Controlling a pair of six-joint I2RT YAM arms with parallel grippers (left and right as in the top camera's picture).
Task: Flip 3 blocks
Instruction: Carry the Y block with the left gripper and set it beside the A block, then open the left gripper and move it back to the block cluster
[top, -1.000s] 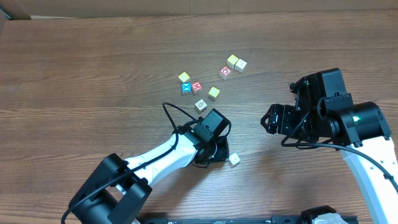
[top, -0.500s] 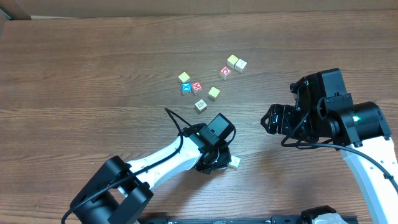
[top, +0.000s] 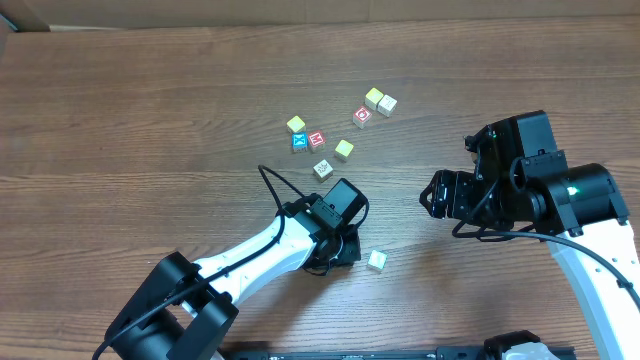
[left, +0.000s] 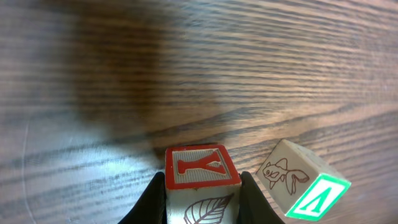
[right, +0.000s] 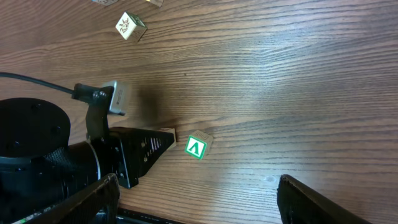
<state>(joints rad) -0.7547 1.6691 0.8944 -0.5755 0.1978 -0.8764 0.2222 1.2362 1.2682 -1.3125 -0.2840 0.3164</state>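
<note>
Brown wood-grain table (top: 120, 100) fills our view. The right arm (top: 580, 200) stands over the near right corner. Its right gripper (right: 198, 179) hangs above bare wood with fingers spread wide and nothing between them. The white left arm (top: 250, 255) reaches in from the near edge toward the table's middle. There the left gripper (left: 202, 196) has its fingers clamped on the two sides of the held block (left: 200, 167). We see this block best in the left wrist view: a red-framed face with a red Y on top, and a pale face with a thin leaf drawing toward the camera. We cannot tell whether it touches the table.

Just beside it, toward the right edge and apart from it, lies the green-letter block (left: 298, 180). It sits turned at an angle, showing a green-framed letter face and a pale face with a fish drawing. The line-marked block (top: 322, 169) sits alone just farther in, toward the far edge.

Beyond it, a loose scatter spreads toward the far edge: two red-faced blocks (top: 316, 138), a blue-faced block (top: 299, 141) touching one of them, and yellow-topped blocks (top: 344, 149).
</note>
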